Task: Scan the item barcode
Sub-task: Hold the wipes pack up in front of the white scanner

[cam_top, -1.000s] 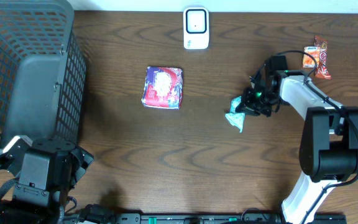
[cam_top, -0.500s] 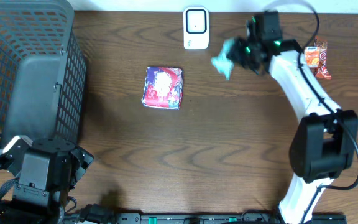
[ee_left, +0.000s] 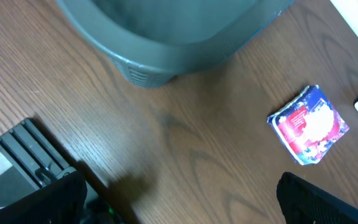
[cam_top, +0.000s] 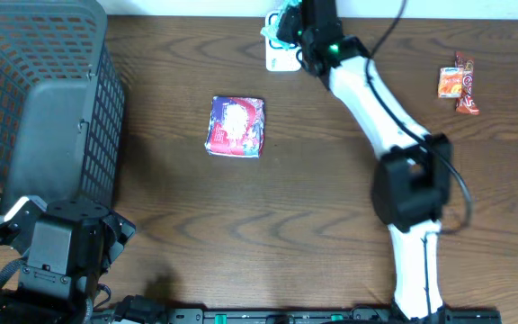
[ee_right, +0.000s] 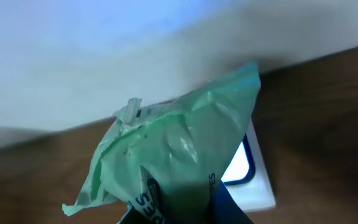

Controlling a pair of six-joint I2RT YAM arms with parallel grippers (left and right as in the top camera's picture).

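One wooden desk (cam_top: 241,234) carries a grey basket (cam_top: 34,99) at its left, the left hand (cam_top: 66,220) spread wide near it. At the far edge, the right hand (cam_top: 293,25) grips a green packet (ee_right: 185,155) just over the white scanner (cam_top: 283,61).

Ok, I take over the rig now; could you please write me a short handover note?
Left gripper: open, empty, near the basket.
Right gripper: shut on the green packet, held over the white scanner.
Done: packet picked up and brought to the scanner.
Left: whether it scanned cannot be told. Blue-red packet and orange snack lie on the table.
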